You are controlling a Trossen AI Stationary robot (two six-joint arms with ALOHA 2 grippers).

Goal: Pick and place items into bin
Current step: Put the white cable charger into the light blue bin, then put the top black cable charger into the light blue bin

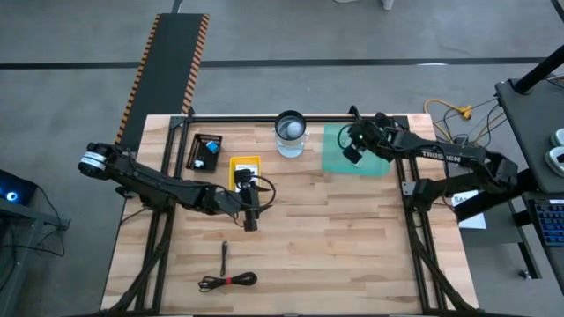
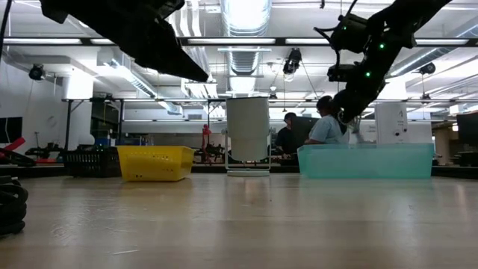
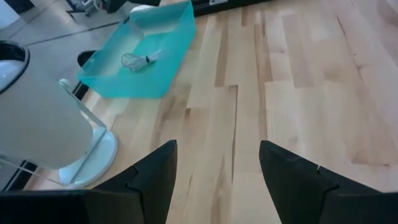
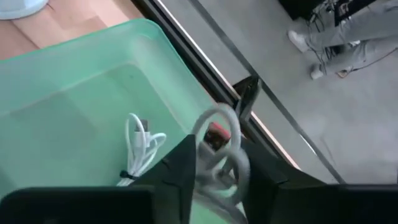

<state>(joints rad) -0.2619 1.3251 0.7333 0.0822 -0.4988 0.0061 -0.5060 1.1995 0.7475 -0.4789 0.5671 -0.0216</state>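
Observation:
My right gripper (image 4: 217, 163) is shut on a grey cable coil (image 4: 219, 144) and hovers over the teal bin (image 1: 374, 164) at the table's far right. A white cable (image 4: 140, 148) lies on the bin's floor. My left gripper (image 1: 251, 218) is open and holds nothing, above the table's middle; in its wrist view the gripper (image 3: 217, 165) looks over bare wood toward the bin (image 3: 158, 74). A black cable coil with a red tie (image 1: 229, 281) and a small black stick (image 1: 225, 256) lie near the near edge. A dark flat item (image 1: 207, 151) lies far left. My right gripper pinches the grey cable coil between its two fingers, coming from above. A loop of the coil (image 4: 227, 121) sticks out past the fingertips. The coil is lifted clear, over the bin's far rim (image 4: 186, 62); the gripper hides the rest of it.
A white open-topped container on a stand (image 1: 290, 132) is at the far edge between the teal bin and a yellow basket (image 1: 245, 170). Bare wood lies open across the table's middle and right (image 1: 352, 238). People sit in the room beyond (image 2: 325, 127).

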